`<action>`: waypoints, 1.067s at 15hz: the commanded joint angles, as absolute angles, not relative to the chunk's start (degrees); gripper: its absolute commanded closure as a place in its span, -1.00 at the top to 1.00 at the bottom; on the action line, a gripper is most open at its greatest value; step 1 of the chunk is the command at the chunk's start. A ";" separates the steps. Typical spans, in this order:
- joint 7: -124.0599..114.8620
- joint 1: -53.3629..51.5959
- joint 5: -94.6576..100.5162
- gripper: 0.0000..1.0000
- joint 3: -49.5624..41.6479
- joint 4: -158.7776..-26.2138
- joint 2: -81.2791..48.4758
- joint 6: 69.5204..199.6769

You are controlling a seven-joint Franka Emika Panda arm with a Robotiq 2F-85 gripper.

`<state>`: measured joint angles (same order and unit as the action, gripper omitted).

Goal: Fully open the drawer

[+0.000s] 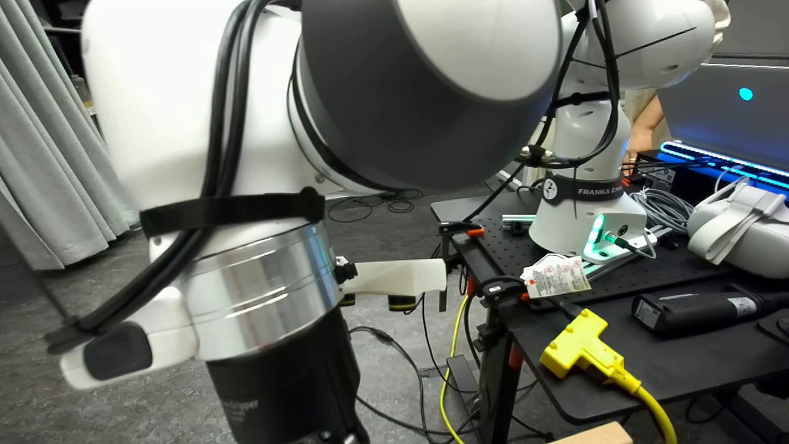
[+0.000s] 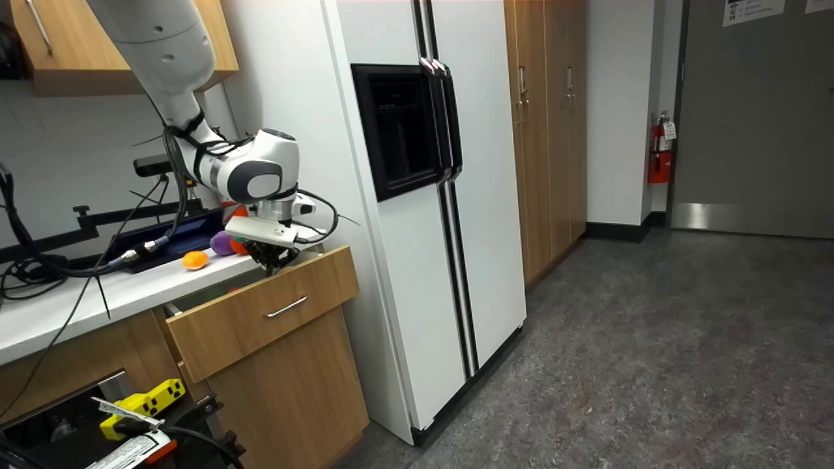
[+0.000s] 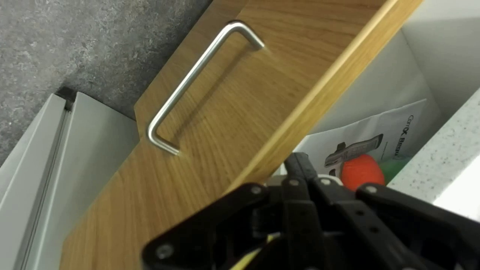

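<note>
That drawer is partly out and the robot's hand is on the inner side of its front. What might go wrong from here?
Slipping: the hand, its fingers together, is beside the inner side of the front panel, not holding the handle, so a push outward could slide off.
Bumping: a red round thing lies inside the drawer near the hand, which might knock it.
</note>
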<state>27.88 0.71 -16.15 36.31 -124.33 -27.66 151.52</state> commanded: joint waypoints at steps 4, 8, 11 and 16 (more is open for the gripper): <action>23.47 -4.17 -12.16 -1.00 30.41 -123.69 -25.33 146.67; 22.48 -5.15 -10.18 -1.00 25.94 -128.30 -20.10 143.86; 21.09 -5.94 -7.53 -1.00 22.38 -131.39 -16.33 141.28; 18.36 -6.74 -3.08 -1.00 17.61 -136.48 -10.72 137.04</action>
<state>21.38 -4.90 -5.89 20.56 -132.08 -16.51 139.89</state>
